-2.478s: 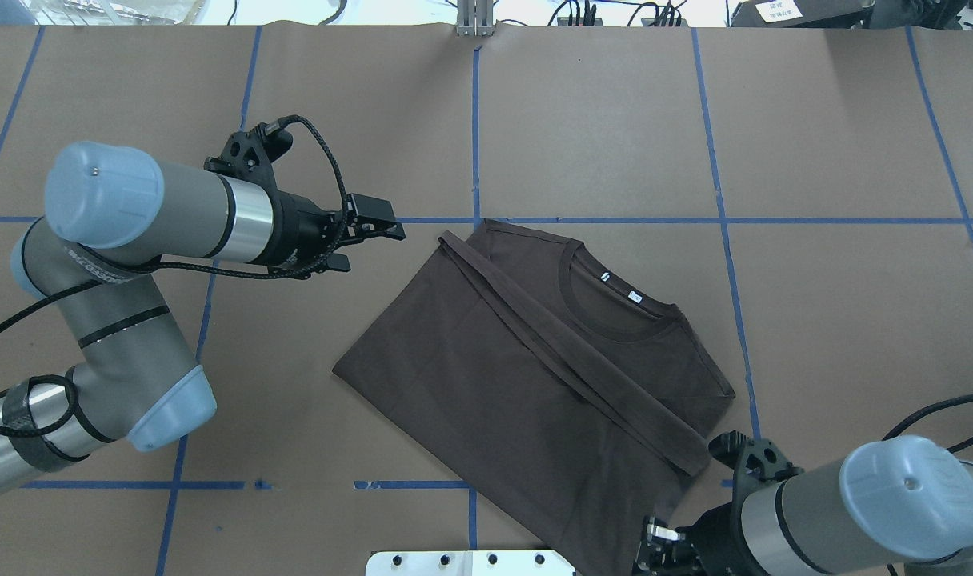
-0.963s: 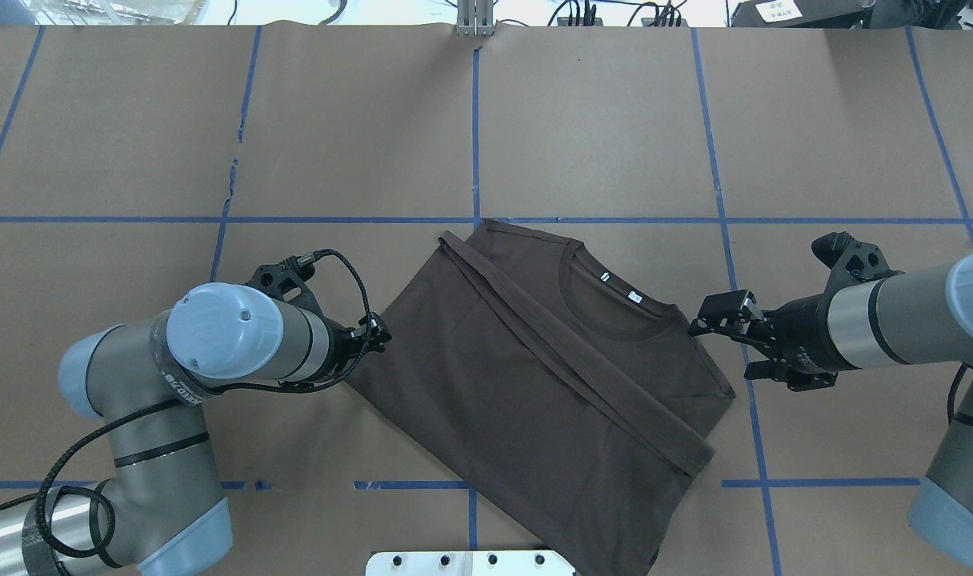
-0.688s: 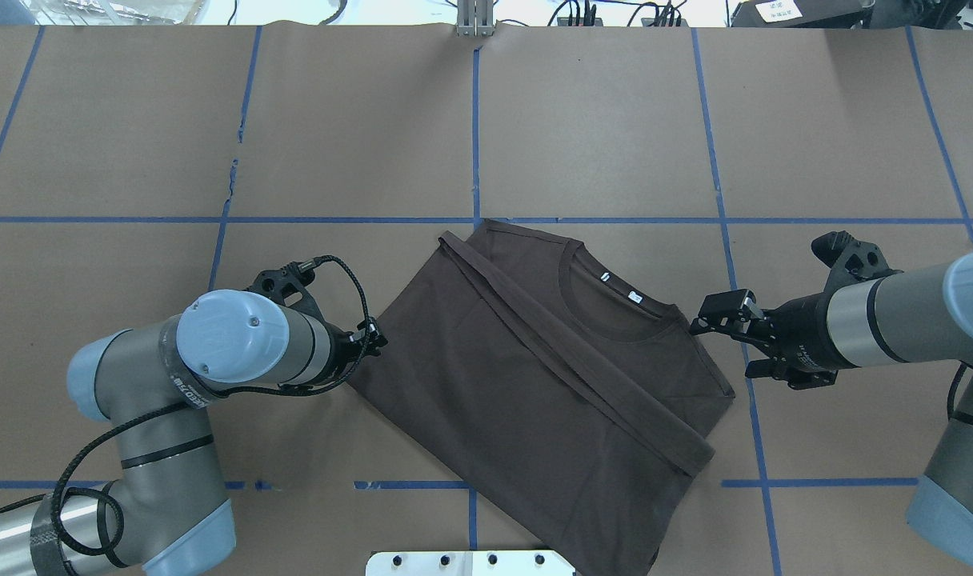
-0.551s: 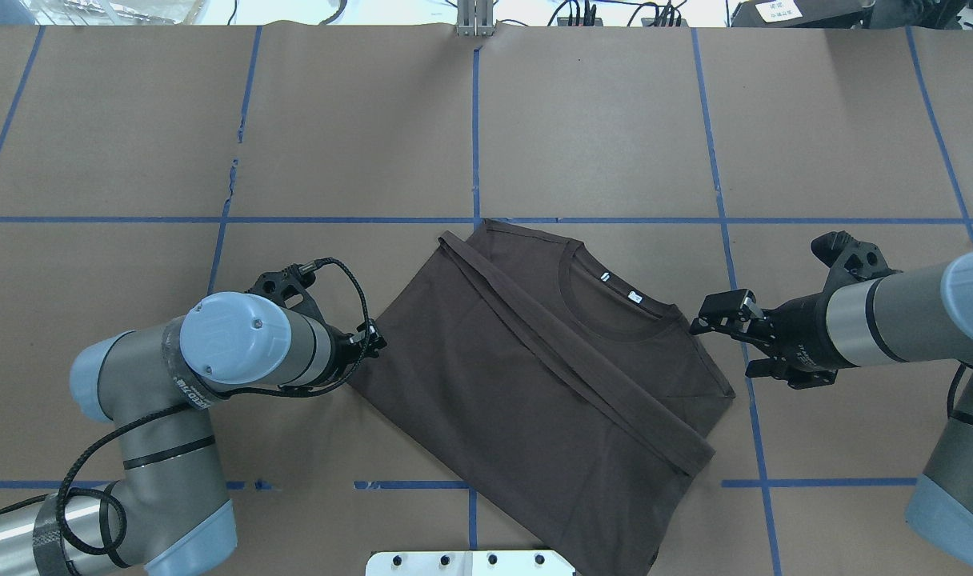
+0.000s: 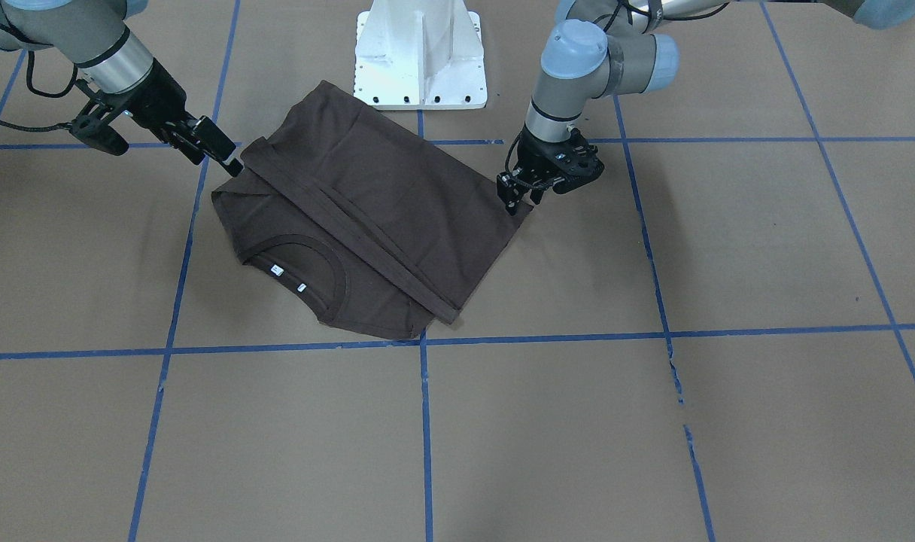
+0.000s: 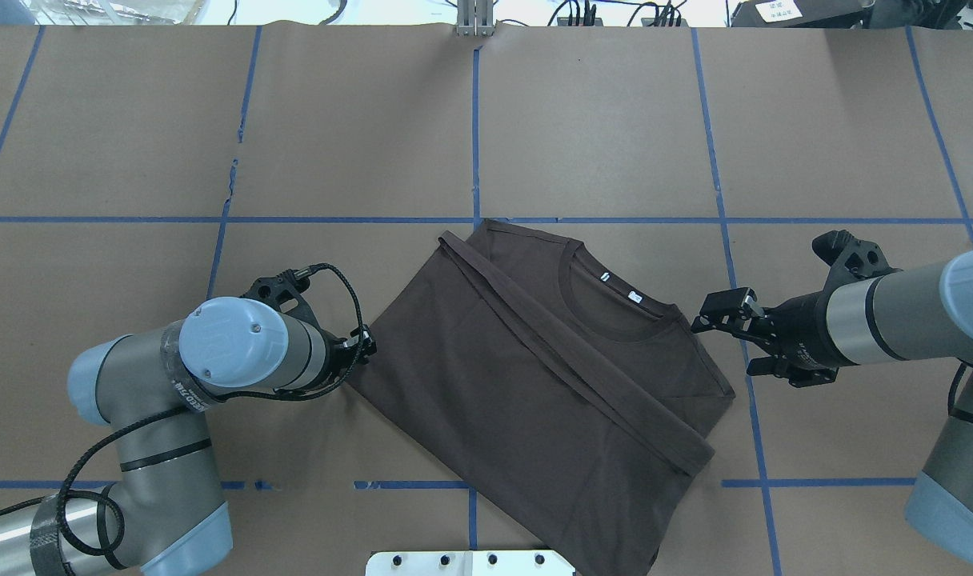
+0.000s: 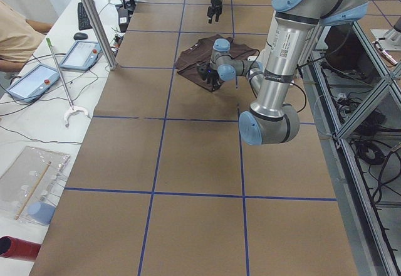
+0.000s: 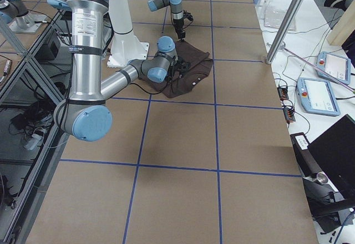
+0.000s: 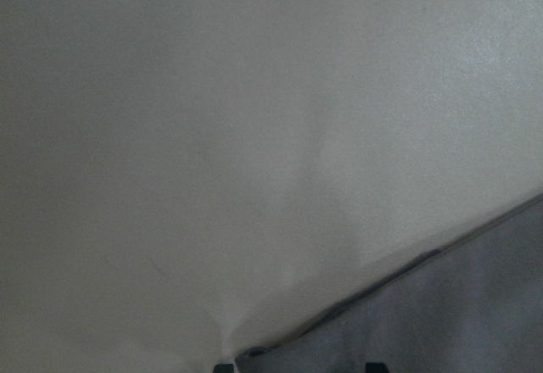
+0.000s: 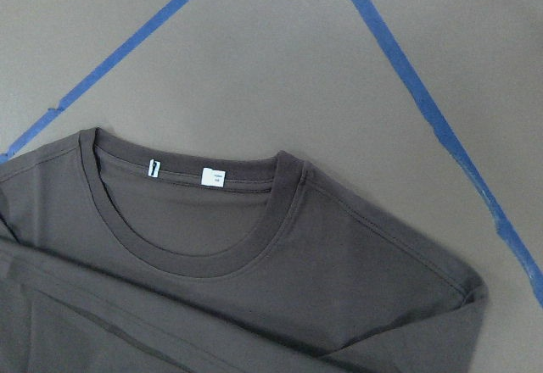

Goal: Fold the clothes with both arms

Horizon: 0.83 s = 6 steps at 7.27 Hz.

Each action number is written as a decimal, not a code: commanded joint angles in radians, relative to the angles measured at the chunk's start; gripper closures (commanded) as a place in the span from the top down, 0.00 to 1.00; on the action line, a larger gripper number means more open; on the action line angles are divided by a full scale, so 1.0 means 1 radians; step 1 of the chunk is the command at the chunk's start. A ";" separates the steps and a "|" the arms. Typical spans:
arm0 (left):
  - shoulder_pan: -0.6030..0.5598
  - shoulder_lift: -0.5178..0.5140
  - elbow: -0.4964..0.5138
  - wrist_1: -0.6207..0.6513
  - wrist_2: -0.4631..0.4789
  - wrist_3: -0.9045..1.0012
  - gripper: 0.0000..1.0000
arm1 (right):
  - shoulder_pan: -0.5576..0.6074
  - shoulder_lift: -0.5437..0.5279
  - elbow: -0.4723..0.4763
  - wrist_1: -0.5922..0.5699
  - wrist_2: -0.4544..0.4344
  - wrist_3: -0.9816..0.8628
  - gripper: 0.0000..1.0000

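Note:
The dark brown T-shirt [image 6: 534, 384] lies flat and partly folded on the brown table, collar and white tags facing up, a folded band running diagonally across it [image 5: 375, 203]. My left gripper [image 6: 365, 350] points down at the shirt's left corner [image 5: 512, 202]. In the left wrist view its fingertips [image 9: 222, 367] stand apart, open, with the shirt's corner [image 9: 441, 314] between them. My right gripper [image 6: 710, 332] hovers open beside the shoulder edge [image 5: 228, 159], holding nothing. The right wrist view shows the collar and shoulder [image 10: 254, 246] from above.
The white pedestal base [image 5: 420, 53] stands at the robot's side of the table, just behind the shirt. Blue tape lines [image 6: 474, 120] grid the brown paper. Beyond the far table edge are tablets [image 7: 80, 55], a metal pole [image 7: 94, 19] and a seated person [image 7: 15, 34].
The left arm swung down from the far left to the shirt's left corner and settled lower. The right arm came up from the near edge to the shoulder, then held still.

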<state>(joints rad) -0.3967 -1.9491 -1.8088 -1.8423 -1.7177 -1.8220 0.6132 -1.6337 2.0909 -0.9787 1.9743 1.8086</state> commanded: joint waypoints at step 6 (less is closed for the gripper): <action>-0.031 0.057 -0.113 0.050 0.000 0.077 0.00 | 0.000 0.003 0.001 0.000 -0.002 0.002 1.00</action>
<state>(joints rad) -0.4108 -1.9314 -1.8512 -1.8240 -1.7198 -1.8008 0.6143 -1.6346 2.0917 -0.9786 1.9741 1.8099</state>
